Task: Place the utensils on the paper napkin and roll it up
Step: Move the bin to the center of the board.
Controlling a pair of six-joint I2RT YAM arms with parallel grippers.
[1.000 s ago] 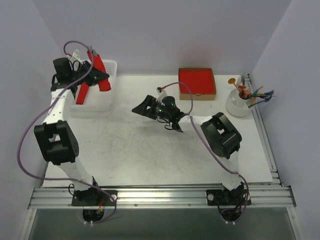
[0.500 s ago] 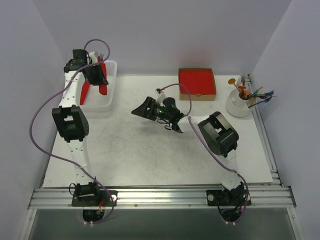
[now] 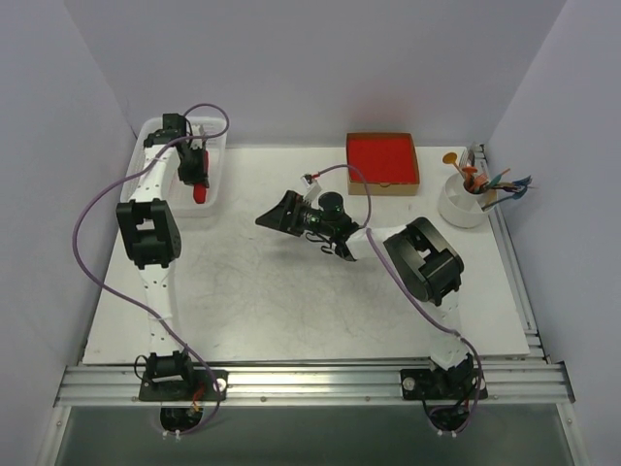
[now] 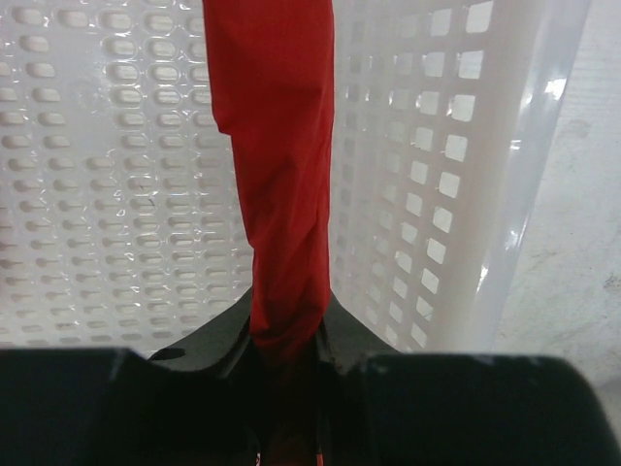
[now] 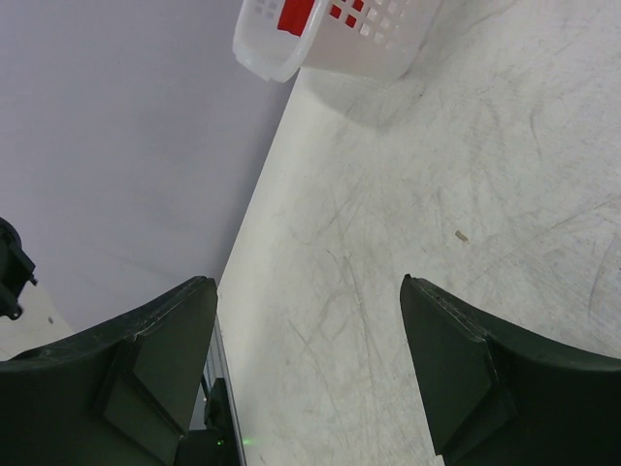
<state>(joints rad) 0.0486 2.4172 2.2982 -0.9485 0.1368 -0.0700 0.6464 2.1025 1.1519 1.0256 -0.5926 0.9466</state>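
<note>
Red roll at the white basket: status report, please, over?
Left gripper shut on napkin roll, at white basket. Right gripper open, empty, over table. Nothing in the way.

White perforated basket (image 3: 218, 155) far left of the cardboard-rimmed red stack (image 3: 382, 155), white cup (image 3: 461, 209) of colourful cutlery just right of it, scratched white table (image 3: 272, 291) beneath

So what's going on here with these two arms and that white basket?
The left gripper is shut on the rolled red paper napkin, holding it over the inside of the white basket at the far left of the table. The right gripper hangs open above the middle of the table, holding nothing.
</note>
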